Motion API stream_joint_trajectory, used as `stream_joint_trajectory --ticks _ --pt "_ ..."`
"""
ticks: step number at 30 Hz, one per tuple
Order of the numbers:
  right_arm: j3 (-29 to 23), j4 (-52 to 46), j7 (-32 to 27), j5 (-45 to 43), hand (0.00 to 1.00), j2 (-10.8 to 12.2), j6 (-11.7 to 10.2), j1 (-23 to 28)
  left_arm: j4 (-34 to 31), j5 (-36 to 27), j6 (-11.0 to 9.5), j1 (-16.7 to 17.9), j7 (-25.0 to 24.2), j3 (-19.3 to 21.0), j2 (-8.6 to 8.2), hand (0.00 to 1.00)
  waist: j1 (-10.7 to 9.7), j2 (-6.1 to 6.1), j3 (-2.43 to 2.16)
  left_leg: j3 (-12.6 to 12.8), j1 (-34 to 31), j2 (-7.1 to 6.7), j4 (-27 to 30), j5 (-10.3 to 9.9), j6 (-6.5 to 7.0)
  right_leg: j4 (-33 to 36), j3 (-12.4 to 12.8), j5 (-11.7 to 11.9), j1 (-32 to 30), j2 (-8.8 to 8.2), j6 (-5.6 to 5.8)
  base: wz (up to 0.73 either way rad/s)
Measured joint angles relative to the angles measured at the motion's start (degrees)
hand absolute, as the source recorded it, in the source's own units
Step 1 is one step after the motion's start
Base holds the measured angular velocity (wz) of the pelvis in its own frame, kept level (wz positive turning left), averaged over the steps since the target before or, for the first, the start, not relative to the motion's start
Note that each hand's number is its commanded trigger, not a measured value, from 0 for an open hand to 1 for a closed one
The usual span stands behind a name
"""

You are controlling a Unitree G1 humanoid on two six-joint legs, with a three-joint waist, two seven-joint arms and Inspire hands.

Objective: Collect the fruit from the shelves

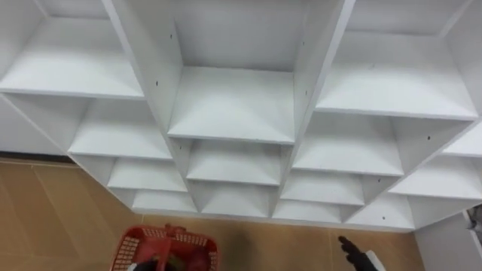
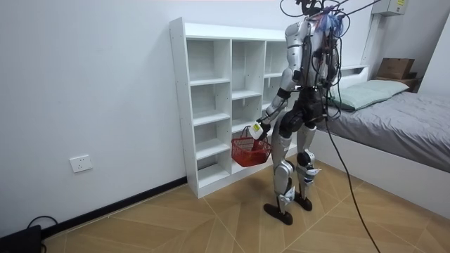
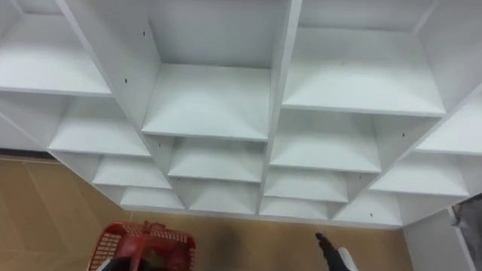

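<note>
The red basket [image 1: 132, 248] is cut off by the lower edge of the eye views, so we see just its far rim and mesh wall. Inside lie dark and reddish shapes that we cannot make out as fruit. In the room view the basket hangs straight below the left hand [image 2: 259, 128], whose fingers are curled round its handle. The right hand [image 1: 361, 261] is cut off too. Its fingers [image 1: 348, 246], as far as we see them, are stretched straight and touch nothing, well to the right of the basket. Ahead of both sets of fingers rises the white closet [image 1: 233, 105]. Under the basket lies the wooden floor [image 1: 53, 218]. The robot stands close before the closet, and a bed [image 2: 408, 119] is behind it.
</note>
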Motion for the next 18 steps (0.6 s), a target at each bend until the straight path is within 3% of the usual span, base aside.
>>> stream_joint_trajectory --ticks 10,13,18 --pt "-3.1 9.4 -0.4 7.4 0.00 0.9 0.2 -0.2 6.3 -0.1 -0.1 -0.2 0.2 3.5 -0.15 1.00 -0.2 0.58 0.00 0.2 3.3 0.01 -0.2 -0.7 -0.01 -0.9 -0.1 -0.1 3.5 0.05 0.22 -0.01" --pt "-4.6 12.2 0.3 10.8 0.00 2.4 0.8 -0.2 6.8 -0.2 0.3 0.1 0.4 3.9 -0.31 1.00 -0.2 0.64 0.05 0.0 4.0 -0.02 -0.3 -0.8 -0.03 -1.0 -0.1 -0.1 4.2 0.09 0.25 0.00" --pt "-6.8 14.4 2.9 17.3 0.00 2.5 3.2 0.3 7.0 -0.2 1.5 1.5 0.5 8.5 -1.36 1.00 -0.2 1.08 0.06 0.0 6.5 -0.03 -0.5 -1.5 -0.16 -1.9 0.2 -0.3 6.8 0.28 0.46 -0.05"
